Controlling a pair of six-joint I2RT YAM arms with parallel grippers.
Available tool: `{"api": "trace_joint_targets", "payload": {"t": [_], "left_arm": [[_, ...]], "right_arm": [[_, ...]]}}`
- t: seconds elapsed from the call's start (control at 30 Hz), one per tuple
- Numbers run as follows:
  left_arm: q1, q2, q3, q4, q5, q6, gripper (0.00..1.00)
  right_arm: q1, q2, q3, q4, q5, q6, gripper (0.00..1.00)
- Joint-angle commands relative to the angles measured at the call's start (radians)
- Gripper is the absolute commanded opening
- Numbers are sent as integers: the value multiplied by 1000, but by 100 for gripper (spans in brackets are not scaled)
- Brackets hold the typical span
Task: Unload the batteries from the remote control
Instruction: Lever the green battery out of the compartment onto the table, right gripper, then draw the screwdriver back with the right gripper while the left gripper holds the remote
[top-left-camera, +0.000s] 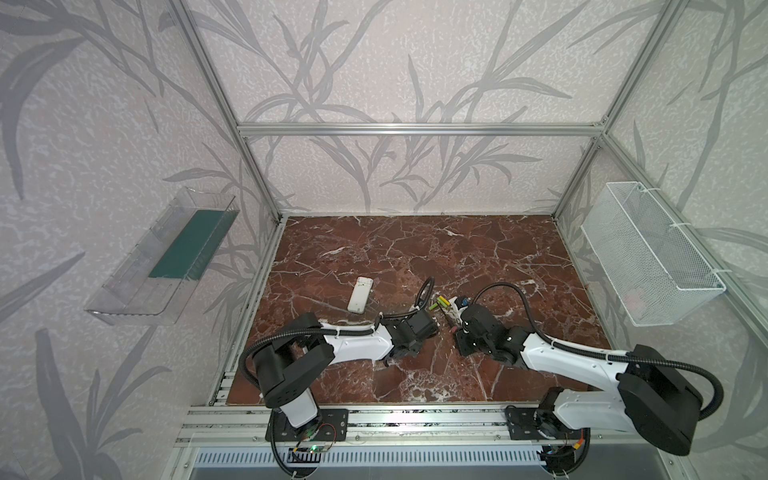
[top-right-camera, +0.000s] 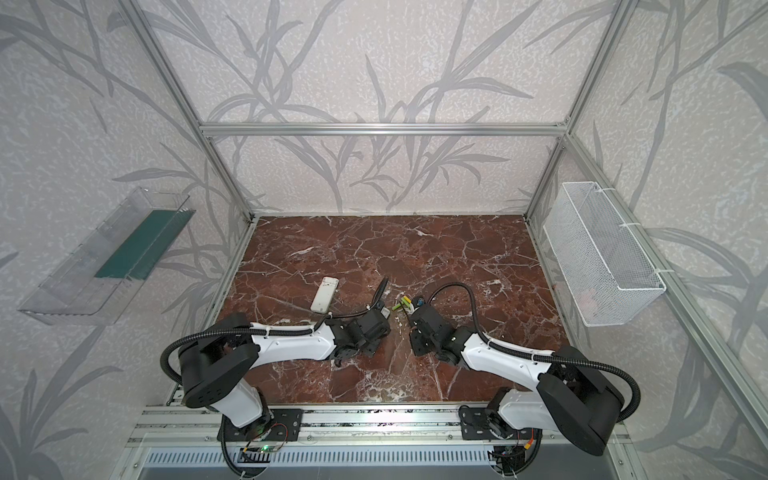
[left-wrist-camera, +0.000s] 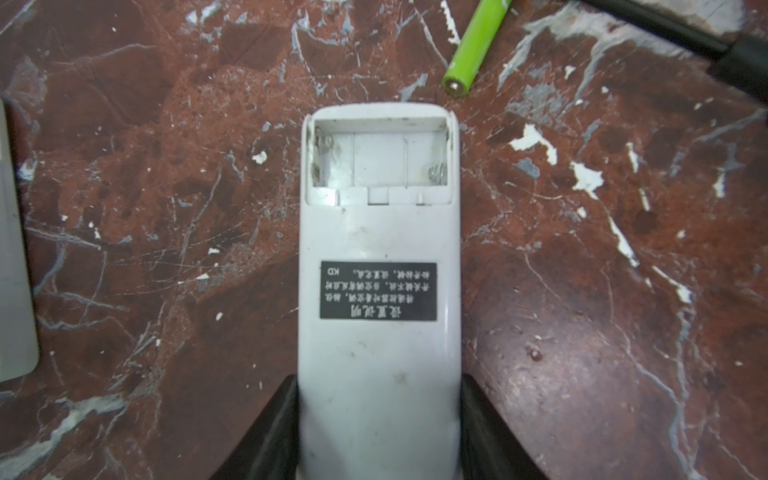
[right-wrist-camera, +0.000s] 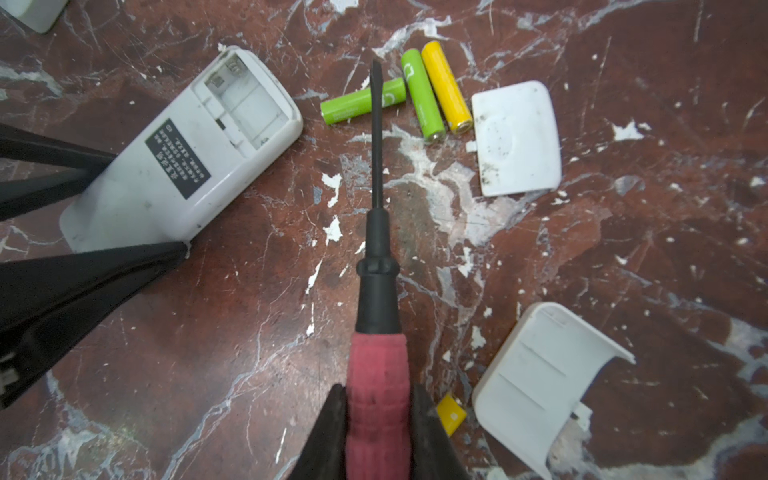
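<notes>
on the bench (top-left-camera: 415, 249), left jaws hold the emptied remote (left-wrist-camera: 379, 232), right jaws the screwdriver (right-wrist-camera: 376, 249) — batteries (right-wrist-camera: 422, 95) out; next, probably release.

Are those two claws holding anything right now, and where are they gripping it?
The left gripper clamps the white remote by the end away from its open battery bay; the right gripper grips the screwdriver by its red handle.
</notes>
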Motion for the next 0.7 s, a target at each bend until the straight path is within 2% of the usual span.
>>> {"api": "trace_joint_targets", "payload": {"t": [0.0,0.37,0.47,0.67], "left_arm": [[24,29,-50,-183,30,-38,30],[104,34,-50,-180,73,-71,36],[116,26,-51,-181,71,-81,44],[157,14,-51,-195,68,-107,46]], "right_arm": [[-7,-31,1,-15,-1,-13,0],[-2,-17,-11,-28,-93,-28,0],[7,-26,-35,-8,-102,-16,0],[32,-41,-68,-1,-95,-2,0]]}}
